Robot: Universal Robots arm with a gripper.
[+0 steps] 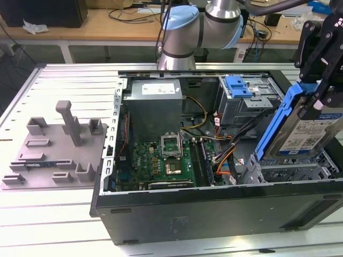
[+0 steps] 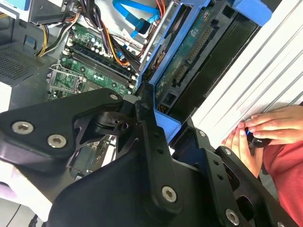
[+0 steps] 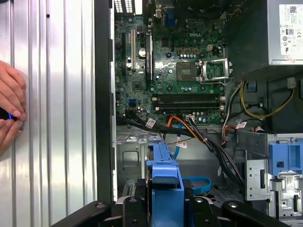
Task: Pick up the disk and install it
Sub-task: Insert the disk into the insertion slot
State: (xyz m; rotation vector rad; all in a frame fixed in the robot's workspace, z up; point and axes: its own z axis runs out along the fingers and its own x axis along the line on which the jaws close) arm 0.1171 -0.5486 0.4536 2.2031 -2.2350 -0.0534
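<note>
My jaws: clamped on the disk (image 1: 312, 134)
Disk: tilted steeply, lower end at the drive cage (image 1: 289, 172)
Case (image 1: 214, 211): open

I log case (image 1: 214, 214) on worktop (image 1: 53, 214) | fixture plate (image 1: 53, 155) beside it, exterior view's left | motherboard (image 1: 161, 160) inside, power supply (image 1: 155, 101) behind | disk (image 1: 308, 134) tilted in gripper (image 1: 313, 104) above drive cage (image 1: 289, 171), exterior view's right end | hands (image 3: 10, 101) on worktop beside case

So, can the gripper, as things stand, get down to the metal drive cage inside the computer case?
Probably yes. The gripper, jaws shut on the disk, holds it tilted over the drive cage; I see nothing between them, and the cables seem to run beside the cage.
</note>
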